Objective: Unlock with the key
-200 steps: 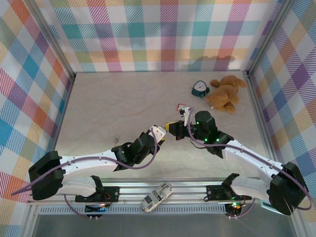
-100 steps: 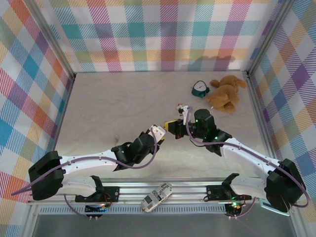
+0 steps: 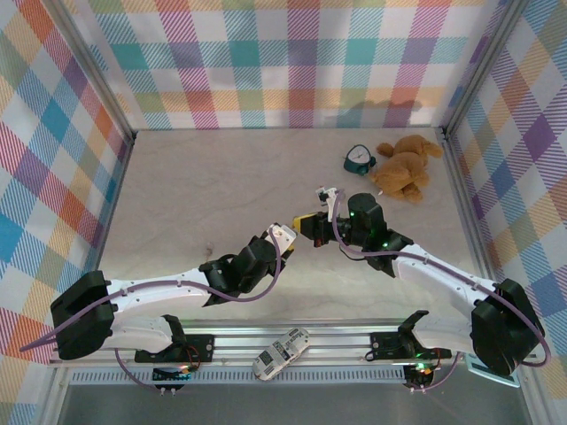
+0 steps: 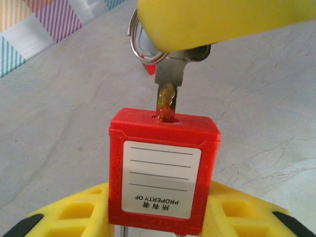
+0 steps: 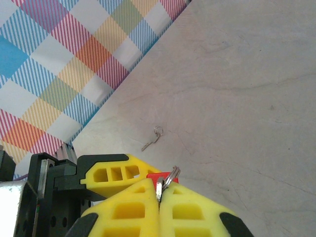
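Note:
A red padlock (image 4: 163,168) with a white label stands upright between the yellow fingers of my left gripper (image 4: 163,217), which is shut on its body. A silver key (image 4: 170,84) on a ring points down into the keyhole on the padlock's top, its tip inside. My right gripper (image 5: 159,190) is shut on the key's (image 5: 165,181) head, with the red padlock (image 5: 155,177) just beyond its tips. From above, the left gripper (image 3: 282,237) and the right gripper (image 3: 310,227) meet tip to tip at the table's centre.
A loose key (image 5: 153,138) lies on the table left of the grippers. A brown teddy bear (image 3: 403,168) and a small teal object (image 3: 358,159) sit at the back right. A small red-and-white item (image 3: 326,190) lies behind the right gripper. Plaid walls enclose the table.
The right gripper has shifted slightly toward the back with the key, staying against the padlock. The left arm has not moved.

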